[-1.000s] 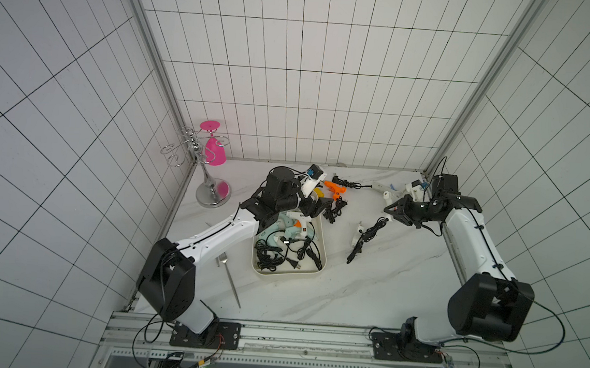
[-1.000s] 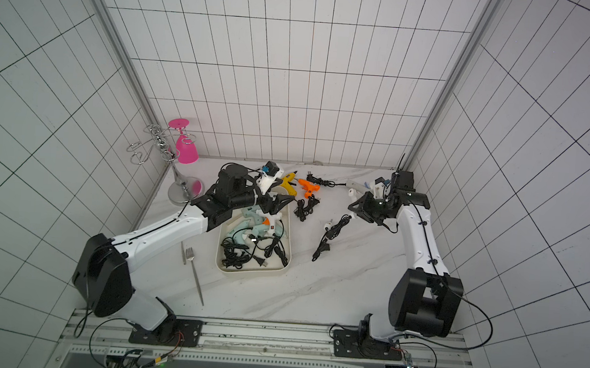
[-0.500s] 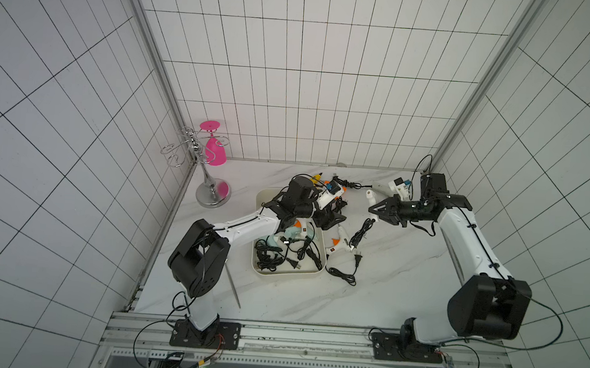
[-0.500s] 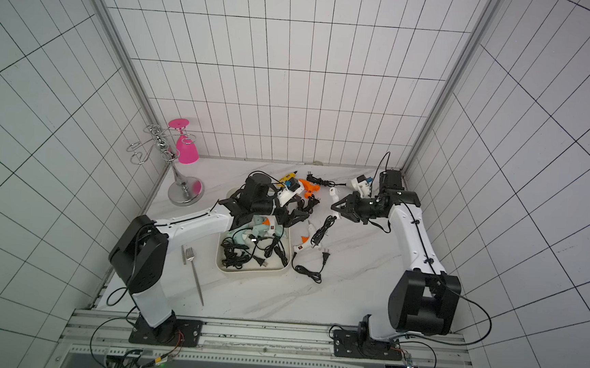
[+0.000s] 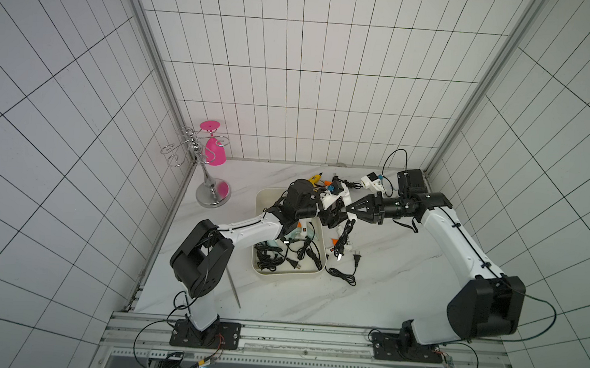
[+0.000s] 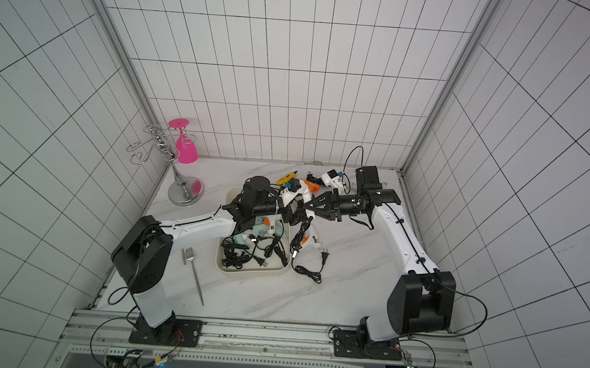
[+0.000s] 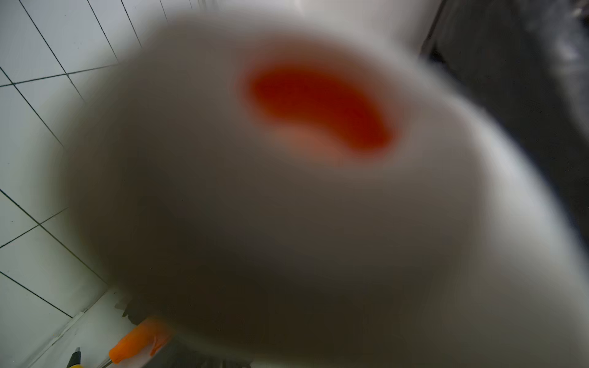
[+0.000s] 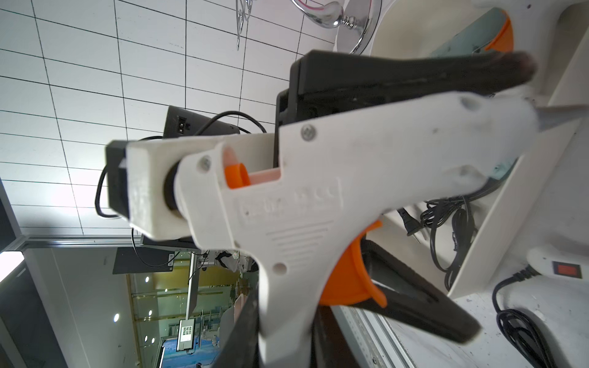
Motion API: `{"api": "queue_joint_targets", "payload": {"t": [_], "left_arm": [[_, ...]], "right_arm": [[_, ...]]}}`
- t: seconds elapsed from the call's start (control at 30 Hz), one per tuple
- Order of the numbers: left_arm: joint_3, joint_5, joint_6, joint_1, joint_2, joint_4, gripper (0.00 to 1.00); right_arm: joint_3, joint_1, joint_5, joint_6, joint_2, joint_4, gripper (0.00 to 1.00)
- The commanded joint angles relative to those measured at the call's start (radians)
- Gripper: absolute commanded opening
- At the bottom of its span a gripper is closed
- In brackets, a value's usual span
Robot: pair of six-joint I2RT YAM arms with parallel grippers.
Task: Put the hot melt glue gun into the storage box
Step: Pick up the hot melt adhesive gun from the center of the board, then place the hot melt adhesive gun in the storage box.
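Glue gun (image 8: 318,178), white with an orange trigger, is held up off the counter (image 5: 404,270), just beside the far right corner of the storage box (image 5: 287,272). Your left gripper (image 5: 336,214) is open wide around it, with one finger (image 8: 414,70) over the barrel and the other under the trigger. Your right gripper (image 5: 348,208) is pinched together at the foot of the handle, where a black cord (image 5: 344,236) hangs down.

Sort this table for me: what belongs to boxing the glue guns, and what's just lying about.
Job: white glue gun, held in the air; storage box; teal glue gun already inside it; corded glue gun on the table beside it.
Lying about: fork; pink glass hanging on the chrome rack.
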Motion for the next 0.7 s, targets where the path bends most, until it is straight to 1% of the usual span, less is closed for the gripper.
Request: {"api": "queue_joint_targets", "payload": {"t": [0.0,0.1,0.2,0.27,0.33,0.4,0.43,0.5,0.53,0.6,0.63,0.67], "left_arm": [[-0.031,-0.088,0.07,-0.01,-0.034,0.061,0.79],[-0.054,-0.12,0.081,-0.01,-0.055,0.094,0.74],[-0.074,-0.139,0.084,-0.011,-0.079,0.112,0.65],[-0.085,-0.148,0.084,-0.012,-0.094,0.126,0.55],[-0.092,-0.16,0.087,-0.011,-0.104,0.131,0.41],[-0.095,-0.168,0.086,-0.01,-0.115,0.133,0.32],[-0.095,-0.167,0.087,-0.01,-0.123,0.129,0.28],[-0.09,-0.158,0.087,-0.01,-0.137,0.102,0.24],[-0.084,-0.152,0.095,-0.01,-0.146,0.073,0.2],[-0.08,-0.141,0.115,-0.01,-0.167,0.012,0.19],[-0.075,-0.142,0.135,-0.009,-0.184,-0.037,0.17],[-0.071,-0.148,0.152,-0.009,-0.202,-0.089,0.16]], "right_arm": [[0.005,0.037,-0.121,0.001,-0.003,0.052,0.04],[0.011,0.056,-0.133,0.0,0.007,0.054,0.04],[0.019,0.065,-0.143,-0.001,0.016,0.054,0.04],[0.025,0.068,-0.144,-0.001,0.022,0.054,0.04],[0.03,0.073,-0.146,-0.002,0.03,0.055,0.04],[0.033,0.075,-0.144,-0.001,0.037,0.055,0.05],[0.035,0.075,-0.141,-0.002,0.042,0.054,0.07],[0.038,0.075,-0.137,-0.002,0.049,0.056,0.13],[0.044,0.074,-0.133,-0.004,0.05,0.056,0.2],[0.06,0.062,-0.117,-0.008,0.045,0.056,0.37],[0.071,0.049,-0.103,-0.012,0.039,0.056,0.42],[0.08,0.031,-0.087,-0.013,0.03,0.057,0.45]]}}
